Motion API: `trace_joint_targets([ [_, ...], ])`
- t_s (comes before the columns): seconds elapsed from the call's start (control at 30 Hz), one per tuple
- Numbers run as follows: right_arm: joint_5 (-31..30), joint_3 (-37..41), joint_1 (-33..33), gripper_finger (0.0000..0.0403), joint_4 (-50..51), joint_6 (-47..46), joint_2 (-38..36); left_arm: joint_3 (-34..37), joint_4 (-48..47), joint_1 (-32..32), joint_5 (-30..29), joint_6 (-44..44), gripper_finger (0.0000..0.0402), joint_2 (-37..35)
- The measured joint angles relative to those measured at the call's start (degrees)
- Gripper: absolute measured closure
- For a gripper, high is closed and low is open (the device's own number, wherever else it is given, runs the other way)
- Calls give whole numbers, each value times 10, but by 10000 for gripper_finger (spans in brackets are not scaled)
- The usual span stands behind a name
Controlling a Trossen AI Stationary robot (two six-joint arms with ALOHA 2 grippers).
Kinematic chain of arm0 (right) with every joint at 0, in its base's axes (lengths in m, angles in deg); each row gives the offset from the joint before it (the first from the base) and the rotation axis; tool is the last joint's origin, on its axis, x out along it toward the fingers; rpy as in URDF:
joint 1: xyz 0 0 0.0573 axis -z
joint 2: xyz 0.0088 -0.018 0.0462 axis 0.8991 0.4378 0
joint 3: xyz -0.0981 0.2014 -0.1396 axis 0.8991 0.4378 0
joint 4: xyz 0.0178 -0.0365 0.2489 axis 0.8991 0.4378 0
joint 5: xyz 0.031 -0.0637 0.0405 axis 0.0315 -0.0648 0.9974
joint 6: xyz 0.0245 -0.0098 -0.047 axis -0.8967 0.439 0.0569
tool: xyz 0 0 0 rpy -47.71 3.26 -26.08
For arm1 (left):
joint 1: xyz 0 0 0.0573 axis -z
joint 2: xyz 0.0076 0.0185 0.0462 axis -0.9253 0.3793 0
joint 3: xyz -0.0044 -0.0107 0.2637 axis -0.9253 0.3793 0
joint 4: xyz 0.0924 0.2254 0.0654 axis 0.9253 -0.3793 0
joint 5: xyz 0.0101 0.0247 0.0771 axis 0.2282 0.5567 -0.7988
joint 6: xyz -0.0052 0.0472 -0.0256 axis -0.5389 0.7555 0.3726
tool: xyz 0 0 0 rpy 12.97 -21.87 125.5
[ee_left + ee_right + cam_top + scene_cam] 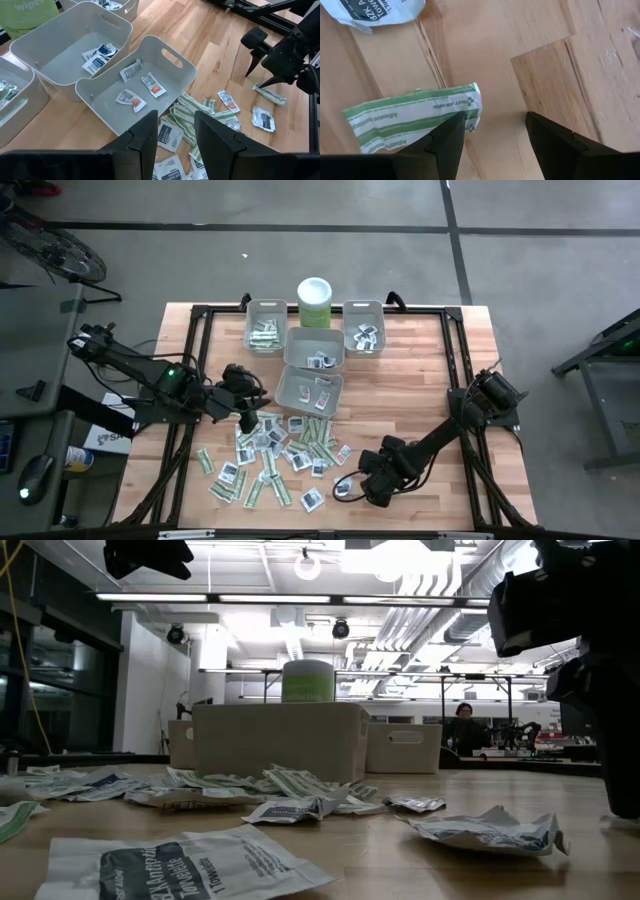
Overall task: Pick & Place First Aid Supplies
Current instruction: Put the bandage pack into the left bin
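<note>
Underfoot, a pale wooden plank counter [420, 370] with a black metal frame stands on a grey concrete floor [300, 260] crossed by dark lines. Level across it, the room shows white walls, bright ceiling strip lights and a seated person far back. Four grey rectangular plastic bins [314, 348], smooth-walled with slot handles, cluster at the far side around a tall pale green canister with a white lid [314, 302]; each bin holds a few packets.

Most of the small flat paper first aid packets [270, 455] lie scattered on the near left part of the counter: crinkled white squares with dark print and narrow green-white strips, overlapping loosely.

Above the heap's far edge, near the closest bin, hangs the left pincer [172, 132], its dark fingers parted with nothing between them. The right pincer [495, 132] sits low at the heap's right fringe, fingers spread wide and empty, one finger just beside a green-striped strip packet [415, 117] lying flat on the wood.
</note>
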Motion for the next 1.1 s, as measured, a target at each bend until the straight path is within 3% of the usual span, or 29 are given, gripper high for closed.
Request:
trace_joint_targets([
  [0.13, 7, 0, -2, 212, -5, 0, 11, 0, -1, 0, 0, 4, 273, 0],
  [0.73, 17, 1, -13, 394, -30, -36, 28, 0, -30, 0, -2, 3, 273, 0],
  [0.9, 10, 1, -13, 401, -35, -70, 25, 0, -30, 0, -2, 3, 273, 0],
  [1.1, -45, 4, -15, 402, -24, -116, -8, 0, -30, 0, -2, 4, 273, 0],
])
